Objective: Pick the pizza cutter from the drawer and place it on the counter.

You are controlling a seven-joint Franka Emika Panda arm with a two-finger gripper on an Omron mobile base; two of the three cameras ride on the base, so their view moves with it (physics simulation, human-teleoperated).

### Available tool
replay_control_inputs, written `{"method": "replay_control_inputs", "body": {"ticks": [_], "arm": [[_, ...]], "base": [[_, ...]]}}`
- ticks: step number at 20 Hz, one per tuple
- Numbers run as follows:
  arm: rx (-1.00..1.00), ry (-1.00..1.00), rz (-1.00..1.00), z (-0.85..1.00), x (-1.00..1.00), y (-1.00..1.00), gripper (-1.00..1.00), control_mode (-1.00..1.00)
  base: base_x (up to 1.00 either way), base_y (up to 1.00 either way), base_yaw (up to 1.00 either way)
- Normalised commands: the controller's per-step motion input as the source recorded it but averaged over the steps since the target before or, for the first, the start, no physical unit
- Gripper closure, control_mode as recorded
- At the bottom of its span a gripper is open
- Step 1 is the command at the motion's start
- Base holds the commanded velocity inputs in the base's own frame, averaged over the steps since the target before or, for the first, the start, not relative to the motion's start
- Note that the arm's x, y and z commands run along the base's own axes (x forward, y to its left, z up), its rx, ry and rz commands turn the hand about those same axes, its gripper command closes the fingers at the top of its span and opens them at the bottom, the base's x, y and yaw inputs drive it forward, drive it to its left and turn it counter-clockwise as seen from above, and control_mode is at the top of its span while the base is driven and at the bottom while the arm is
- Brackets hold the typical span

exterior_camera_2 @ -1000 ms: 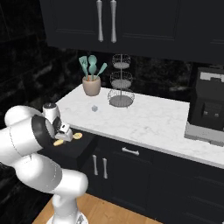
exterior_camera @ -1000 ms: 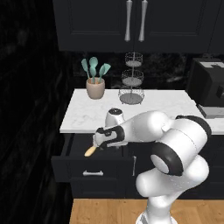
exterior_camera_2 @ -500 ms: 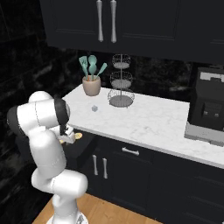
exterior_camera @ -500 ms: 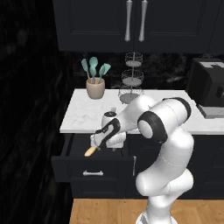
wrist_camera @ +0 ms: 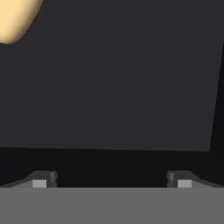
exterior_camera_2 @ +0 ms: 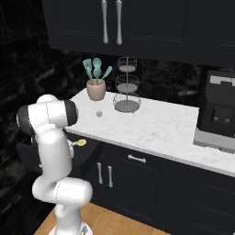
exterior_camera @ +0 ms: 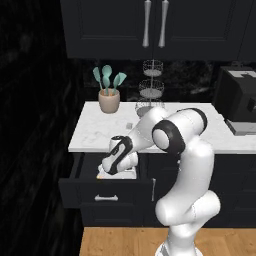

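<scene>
The black drawer [exterior_camera: 107, 192] stands pulled out under the left end of the white marble counter [exterior_camera: 95, 135]. My gripper [exterior_camera: 109, 170] reaches down into the drawer, jaws open and holding nothing. In the right base view the tan round end of the pizza cutter [exterior_camera_2: 81, 142] pokes out beside my forearm, inside the drawer [exterior_camera_2: 89, 153]. In the hand view the tan pizza cutter [wrist_camera: 15, 17] lies at the top left on the dark drawer floor. It is off to one side of my gripper [wrist_camera: 111, 181], whose fingertips [wrist_camera: 41, 181] stand wide apart.
On the counter [exterior_camera_2: 151, 124] stand a beige pot of teal utensils [exterior_camera: 109, 102], a tiered wire stand [exterior_camera: 151, 90], a small grey cube [exterior_camera_2: 98, 114] and a black coffee machine [exterior_camera: 240, 100] at the right. Black cupboard doors hang above.
The arm has swung its elbow up and to the right, and the hand has sunk lower into the drawer over the cutter. The jaws stay open.
</scene>
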Motion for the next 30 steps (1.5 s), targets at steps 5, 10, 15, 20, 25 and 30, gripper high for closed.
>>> {"method": "replay_control_inputs", "body": {"ticks": [5,10,15,20,25,30], "arm": [[-0.01,0.16,0.03,0.08,-1.00,0.25,-1.00,-1.00],[0.00,0.22,0.05,0.28,-1.00,0.22,-1.00,-1.00],[0.00,0.18,0.03,0.55,-0.98,0.09,-1.00,-1.00],[0.00,0.01,-0.02,0.66,-0.25,0.00,-1.00,-1.00],[-0.02,-0.03,-0.09,0.31,0.32,0.00,-1.00,-1.00],[-0.05,0.00,-0.11,0.01,0.83,0.00,-1.00,-1.00]], "base": [[0.00,0.00,0.00],[0.00,0.00,0.00],[0.00,0.00,0.00],[0.00,0.00,0.00],[0.00,0.00,0.00],[0.00,0.00,0.00]]}}
